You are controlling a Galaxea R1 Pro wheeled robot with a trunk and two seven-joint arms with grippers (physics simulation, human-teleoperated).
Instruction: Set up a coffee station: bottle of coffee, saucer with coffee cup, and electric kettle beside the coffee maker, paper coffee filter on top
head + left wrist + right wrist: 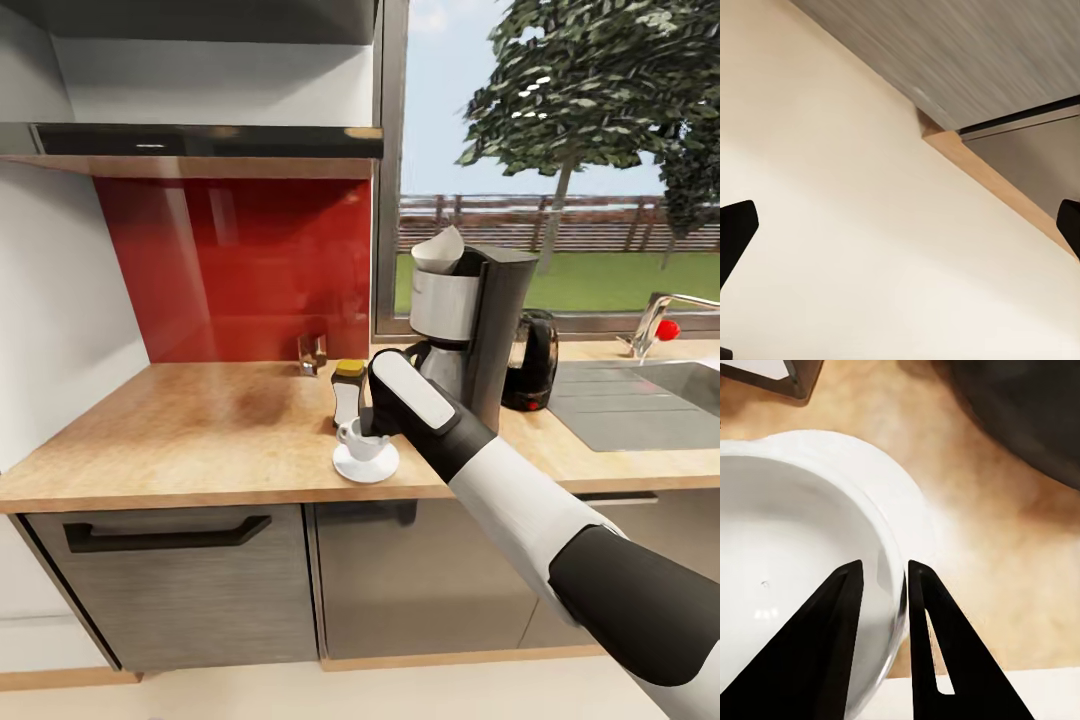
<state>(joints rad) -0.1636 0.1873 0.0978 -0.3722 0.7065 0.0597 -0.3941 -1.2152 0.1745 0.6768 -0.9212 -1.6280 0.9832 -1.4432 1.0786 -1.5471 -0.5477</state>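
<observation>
Countertop [200, 430] holds saucer [366, 466]; right tool [883, 585] pinches coffee cup [787, 585] rim (arm hides cup partly).

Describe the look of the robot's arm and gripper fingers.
The right arm has glossy white shells with black joint sections and a black wrist bearing a light grey oblong panel. The right gripper has two flat, tapering matte-black fingers; the left gripper's black fingertips look alike.

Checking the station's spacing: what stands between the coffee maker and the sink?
In the head view, the electric kettle stands on the kitchen countertop between the coffee maker and the sink.
</observation>
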